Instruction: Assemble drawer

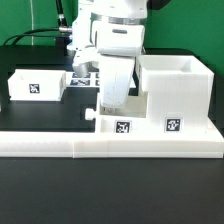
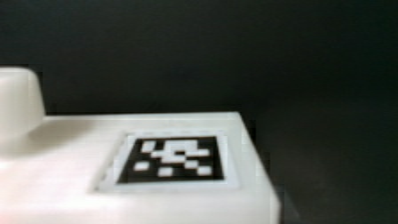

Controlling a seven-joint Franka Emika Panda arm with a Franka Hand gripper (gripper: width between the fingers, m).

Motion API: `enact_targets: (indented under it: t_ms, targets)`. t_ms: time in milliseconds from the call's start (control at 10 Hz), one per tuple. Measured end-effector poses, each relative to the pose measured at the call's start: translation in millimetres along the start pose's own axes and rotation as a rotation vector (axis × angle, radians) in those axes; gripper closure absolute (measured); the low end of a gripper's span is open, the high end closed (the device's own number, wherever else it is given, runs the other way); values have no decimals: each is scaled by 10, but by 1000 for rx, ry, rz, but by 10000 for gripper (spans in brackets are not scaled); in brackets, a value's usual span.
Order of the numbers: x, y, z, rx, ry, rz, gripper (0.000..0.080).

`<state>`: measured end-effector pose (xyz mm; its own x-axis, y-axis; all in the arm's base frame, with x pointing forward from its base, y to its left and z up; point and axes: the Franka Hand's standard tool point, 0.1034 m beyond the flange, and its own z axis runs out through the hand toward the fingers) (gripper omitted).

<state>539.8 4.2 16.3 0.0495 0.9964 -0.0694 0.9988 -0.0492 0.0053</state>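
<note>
We are at the knobbed box (image 1: 113, 122), on the table (image 1: 110, 195) against the low wall (image 1: 55, 148), just left of the casing (image 1: 176, 92). The second box (image 1: 35, 85) sits far left. We cannot tell how wide the fingers (image 1: 110, 98) stand. Our guess at the next move: work this box into the casing's opening.

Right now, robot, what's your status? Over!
Gripper low over the knobbed drawer box, open or shut unclear. Box sits beside the casing, not inside. The second box apart at exterior view's left. Nothing seen in the way.
</note>
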Motion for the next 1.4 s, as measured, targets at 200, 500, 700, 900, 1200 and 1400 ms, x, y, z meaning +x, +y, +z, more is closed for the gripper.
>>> enact_targets:
  t_ms: [200,500,700,900,1200,1400]
  targets:
    - [-2,0,8,-2,1,-9,755]
    - [-39,-1,15,0,2,-11,755]
    - [-9,-7,24,0,2,-21,755]
    - [5,-7,32,-2,0,-36,755]
    - [10,-8,33,-2,0,-40,755]
    - [68,9,47,-3,-6,-99,755]
